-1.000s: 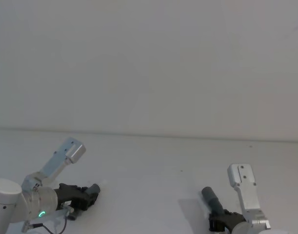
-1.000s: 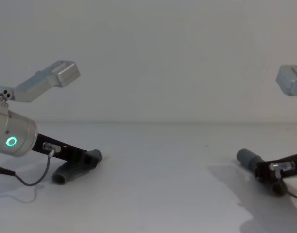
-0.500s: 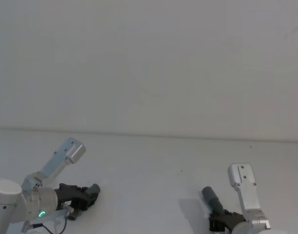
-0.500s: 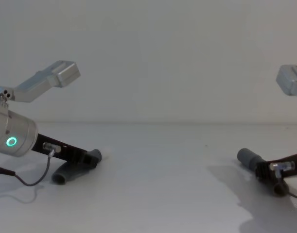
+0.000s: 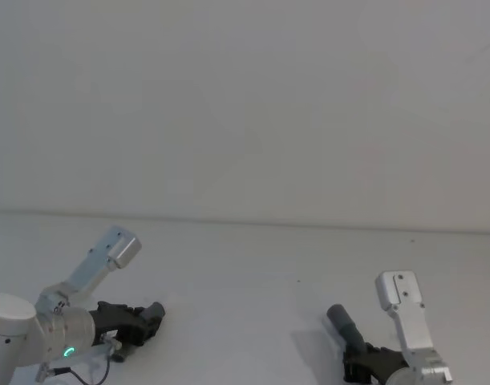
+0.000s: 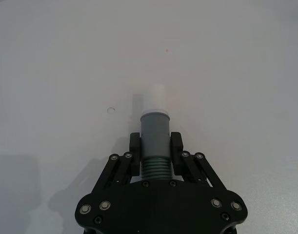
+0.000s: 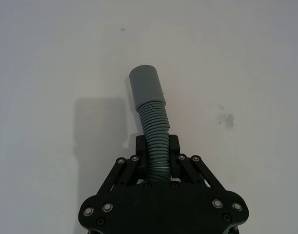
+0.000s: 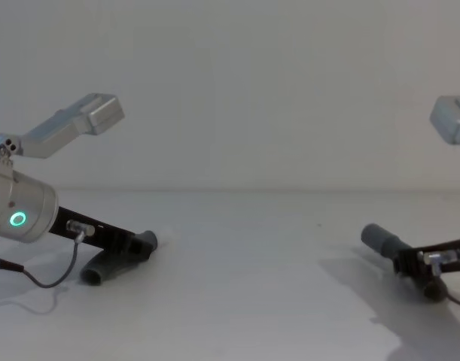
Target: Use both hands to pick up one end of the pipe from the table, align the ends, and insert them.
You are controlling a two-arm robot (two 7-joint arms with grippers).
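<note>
We see the left gripper clamped on the white-tipped hose piece (low at the table's left), and the right gripper clamped on the socket-ended hose piece, well apart.

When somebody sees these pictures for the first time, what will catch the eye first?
The left gripper, low at the left of the white table, is shut on a grey corrugated hose piece with a white tip. The right gripper, low at the right, is shut on a second hose piece ending in a wider grey socket. The two ends are far apart.
</note>
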